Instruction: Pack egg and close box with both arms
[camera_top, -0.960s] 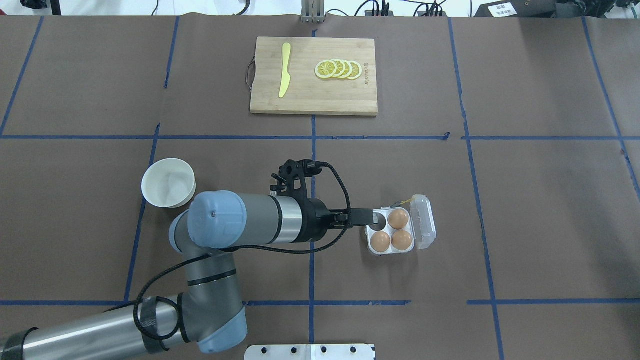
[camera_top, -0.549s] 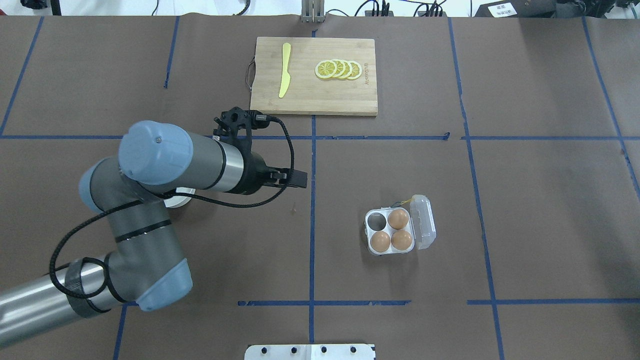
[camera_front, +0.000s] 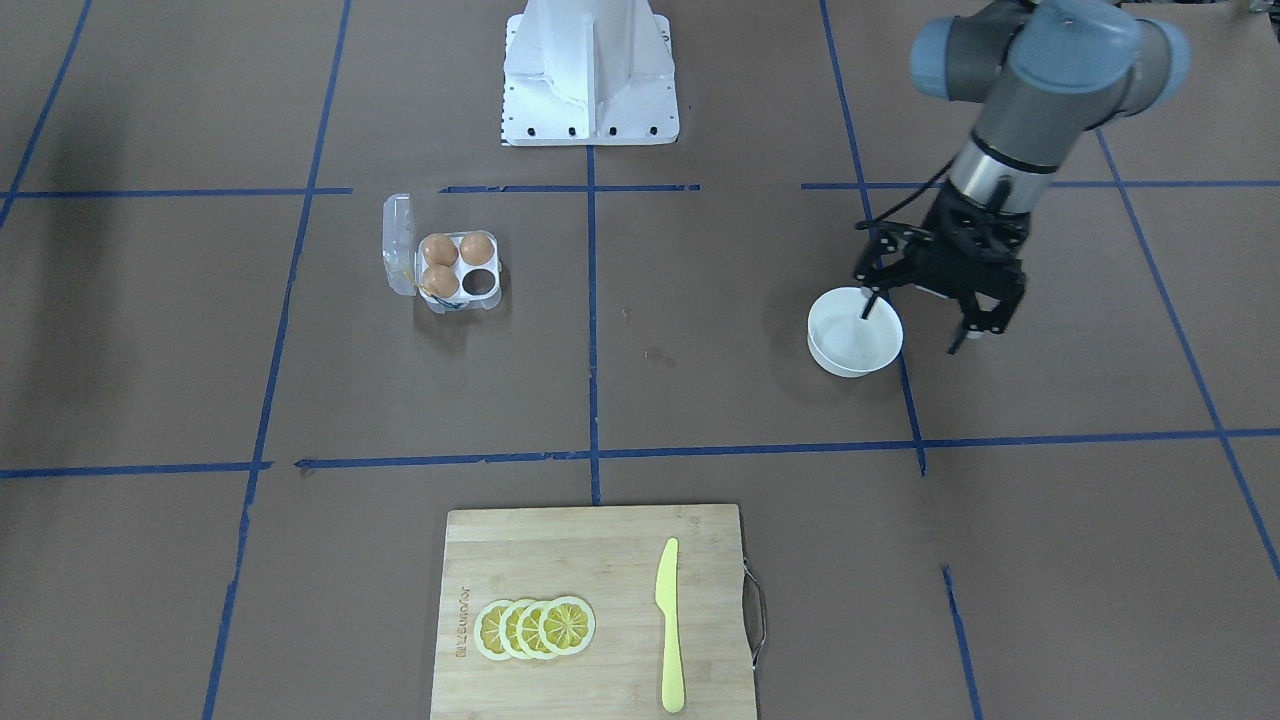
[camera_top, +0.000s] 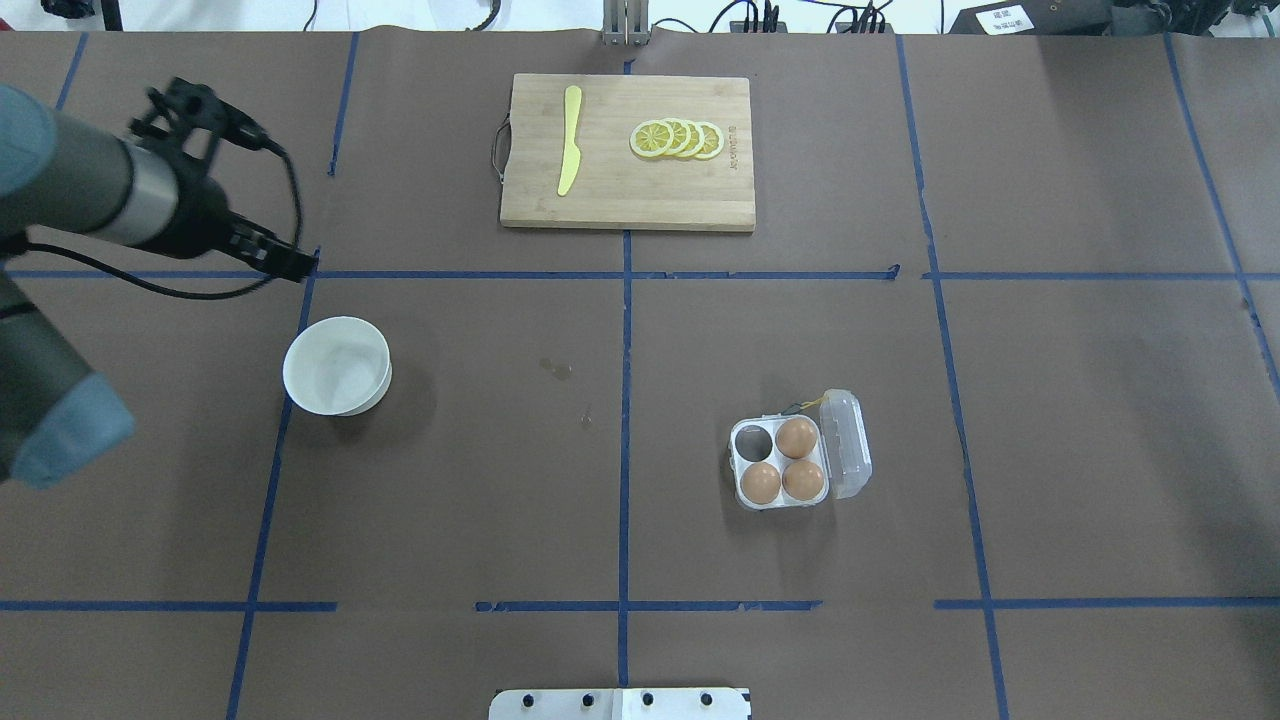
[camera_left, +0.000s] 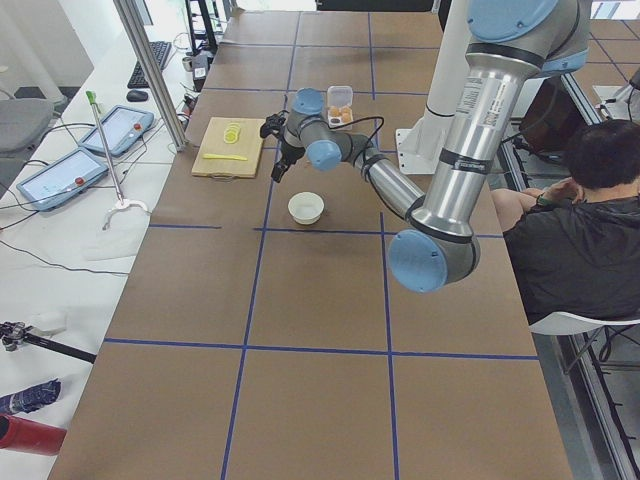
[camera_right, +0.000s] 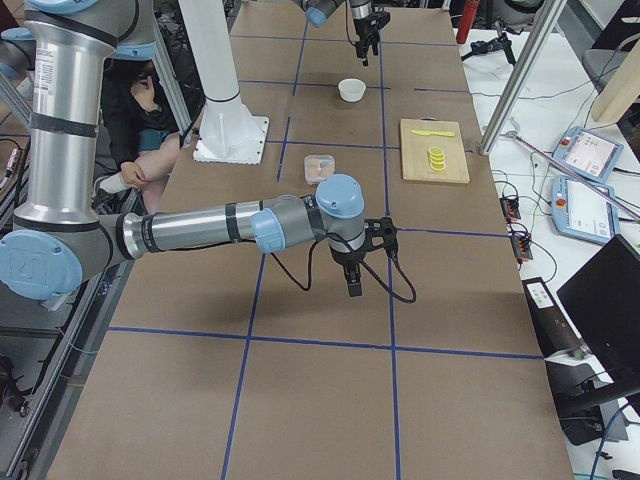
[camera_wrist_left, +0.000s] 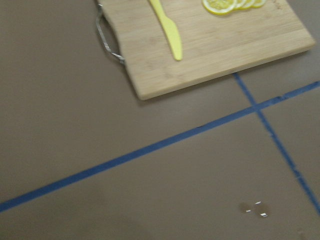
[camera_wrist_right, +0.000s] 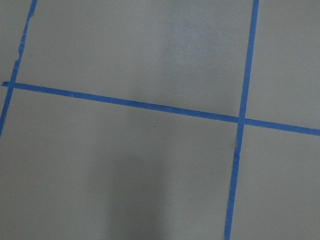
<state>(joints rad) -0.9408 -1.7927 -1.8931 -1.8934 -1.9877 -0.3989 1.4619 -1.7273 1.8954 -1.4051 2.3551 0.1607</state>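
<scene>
Your left gripper, fingers spread and empty, has pulled back from the box past the bowl, leaving one cell unfilled and the lid open.

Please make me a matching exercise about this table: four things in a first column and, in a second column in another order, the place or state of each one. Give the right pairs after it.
Column 1
1. box
2. white bowl
3. yellow knife
4. lemon slices

Column 2
a. overlapping in a row on the cutting board
b. lid open, three eggs inside, one cell free
c. empty, standing alone on the table
d. lying flat on the board, on the side of its handle

Right pairs: 1-b, 2-c, 3-d, 4-a
</scene>
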